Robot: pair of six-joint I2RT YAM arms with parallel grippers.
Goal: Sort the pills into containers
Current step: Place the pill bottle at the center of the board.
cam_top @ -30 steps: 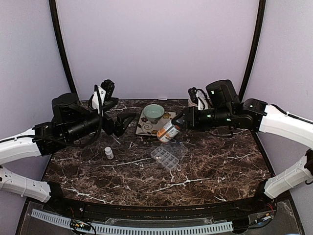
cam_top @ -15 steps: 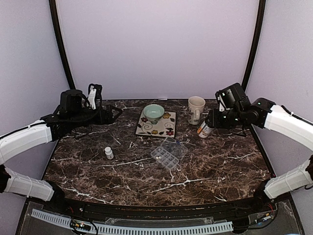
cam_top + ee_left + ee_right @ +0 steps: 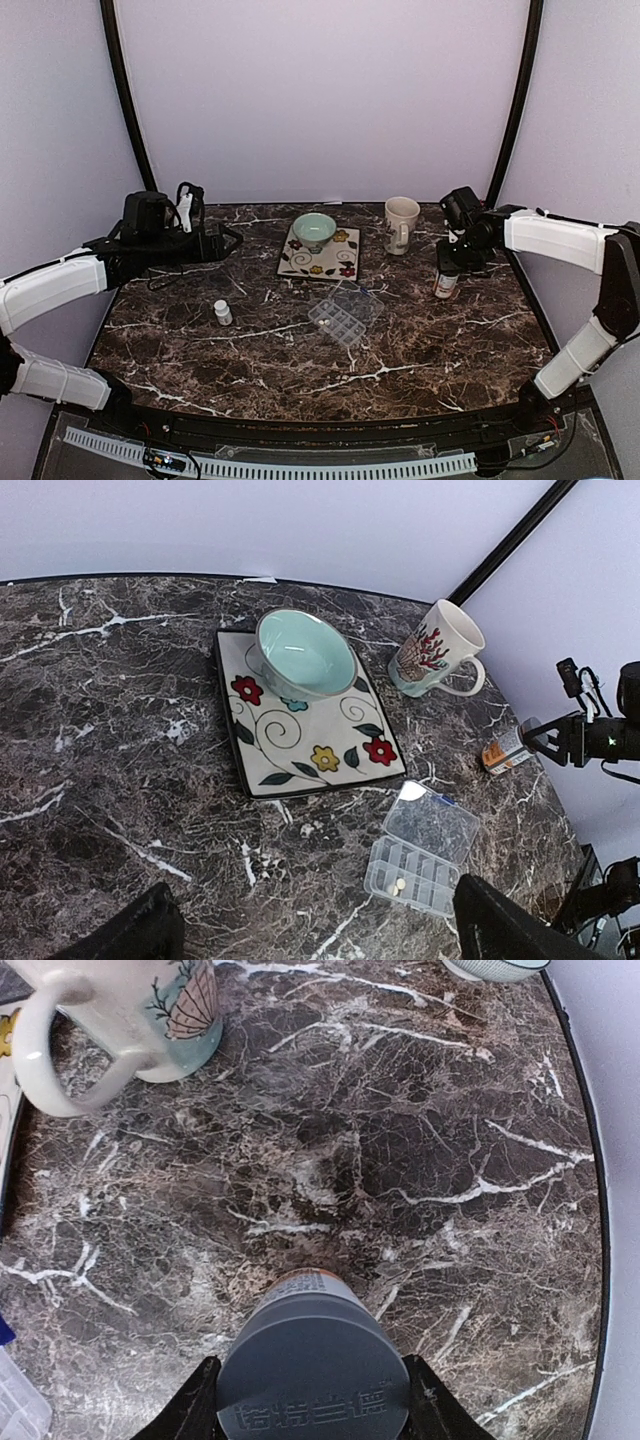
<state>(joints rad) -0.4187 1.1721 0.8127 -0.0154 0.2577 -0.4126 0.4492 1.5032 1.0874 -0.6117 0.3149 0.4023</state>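
Observation:
The clear pill box [image 3: 340, 320] lies open mid-table, its lid folded back. In the left wrist view two pale pills [image 3: 398, 885] lie in one compartment of the box [image 3: 420, 850]; the other containers look bare. My right gripper [image 3: 448, 262] is at the right side of the table, shut on the grey cap of an orange bottle [image 3: 446, 282]. The bottle [image 3: 312, 1370] stands upright between the gripper [image 3: 312, 1405] fingers, its base at or just above the marble. My left gripper [image 3: 228, 240] hovers open at the back left, holding nothing, far from the box.
A tiny white bottle [image 3: 223, 313] stands left of the box. A floral square plate [image 3: 345, 265] with a teal bowl [image 3: 314, 230] sits at the back centre. A mug [image 3: 401, 222] stands to the plate's right, close to my right gripper.
My right arm carried the orange bottle from above the pill box to the right side and turned it upright. My left arm drew back to the left and stayed open.

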